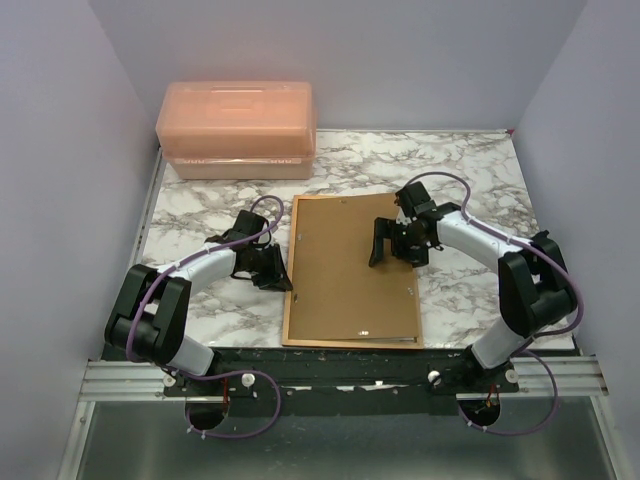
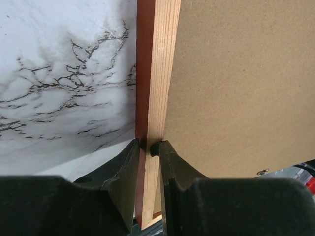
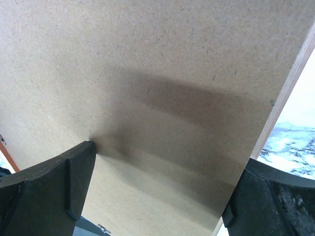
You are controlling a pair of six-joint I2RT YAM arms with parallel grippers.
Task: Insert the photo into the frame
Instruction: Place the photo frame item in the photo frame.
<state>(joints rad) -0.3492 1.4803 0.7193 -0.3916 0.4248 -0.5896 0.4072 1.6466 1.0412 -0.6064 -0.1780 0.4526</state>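
Note:
The frame (image 1: 291, 285) lies back-up on the marble table; its wood-coloured back and red-orange side show in the left wrist view (image 2: 160, 73). A plain brown backing board (image 1: 350, 275) fills its opening. My left gripper (image 1: 278, 270) is shut on the frame's left border (image 2: 147, 146). My right gripper (image 1: 392, 250) is open wide over the board's upper right part; in the right wrist view (image 3: 165, 172) its left fingertip (image 3: 81, 162) touches the board (image 3: 147, 73). The frame's right border (image 3: 290, 83) shows past the board. The photo is hidden.
A translucent pink lidded box (image 1: 237, 128) stands at the back left of the marble table (image 1: 470, 180). Grey walls close in the left, right and back. The frame's near edge lies at the table's front edge (image 1: 350, 345).

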